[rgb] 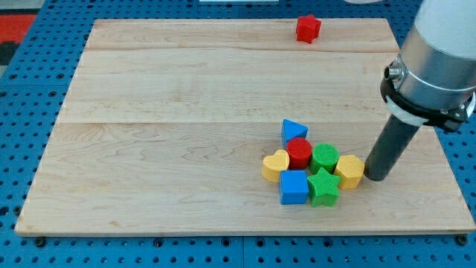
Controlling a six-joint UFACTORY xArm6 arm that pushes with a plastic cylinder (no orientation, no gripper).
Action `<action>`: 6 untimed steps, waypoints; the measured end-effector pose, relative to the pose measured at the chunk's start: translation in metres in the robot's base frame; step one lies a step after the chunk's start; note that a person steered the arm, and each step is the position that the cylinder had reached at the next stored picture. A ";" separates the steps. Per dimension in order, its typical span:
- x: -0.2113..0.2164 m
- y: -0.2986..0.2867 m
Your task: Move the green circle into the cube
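The green circle sits in a tight cluster at the board's lower right. It touches the red circle on its left, the yellow hexagon-like block on its right and the green star below. The blue cube lies below-left of the green circle, beside the green star. My tip rests on the board just right of the yellow block, touching or nearly touching it.
A blue triangle sits at the cluster's top and a yellow heart at its left. A red star lies alone near the board's top edge. The wooden board lies on a blue pegboard.
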State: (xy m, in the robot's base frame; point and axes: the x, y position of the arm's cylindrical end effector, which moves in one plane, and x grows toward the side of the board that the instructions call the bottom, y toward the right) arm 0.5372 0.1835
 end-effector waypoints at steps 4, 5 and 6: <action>-0.037 -0.053; -0.033 -0.054; -0.032 -0.067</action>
